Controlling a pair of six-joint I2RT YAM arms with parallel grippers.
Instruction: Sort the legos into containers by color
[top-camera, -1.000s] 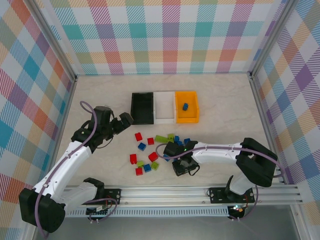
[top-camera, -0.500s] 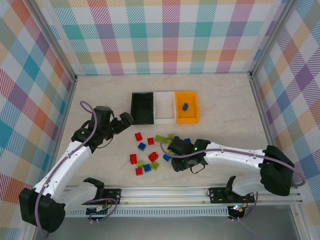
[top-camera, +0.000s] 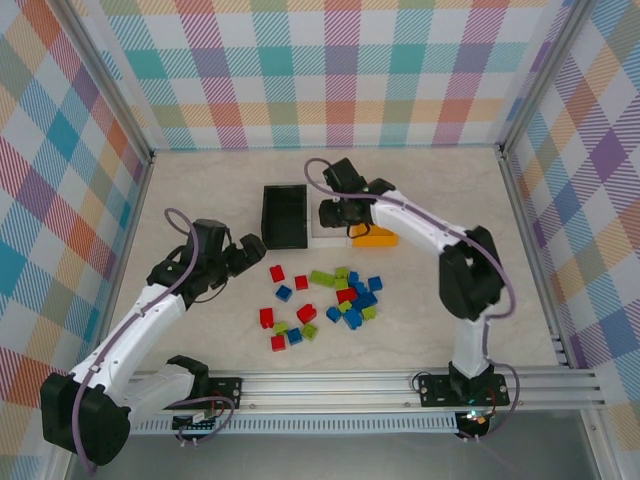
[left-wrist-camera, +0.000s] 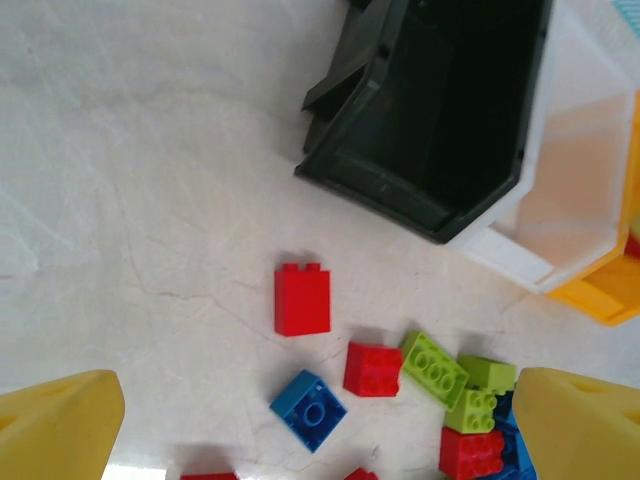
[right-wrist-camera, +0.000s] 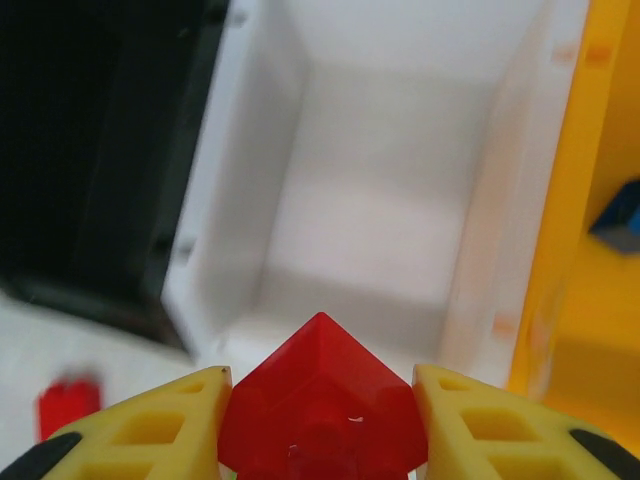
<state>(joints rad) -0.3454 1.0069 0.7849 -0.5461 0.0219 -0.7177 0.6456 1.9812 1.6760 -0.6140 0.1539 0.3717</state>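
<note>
Right gripper (right-wrist-camera: 318, 375) now above white bin (right-wrist-camera: 380, 230), red lego (right-wrist-camera: 318, 415) between its jaws.

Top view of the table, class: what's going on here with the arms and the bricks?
The right gripper is shut on a red brick above the white bin. The left gripper hangs open beside the black bin, holding nothing. The orange bin has a blue brick in it. The other bricks, red, blue and green, lie loose on the table before the bins.

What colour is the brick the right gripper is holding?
Red; the brick in the right gripper shows best in the right wrist view.
</note>
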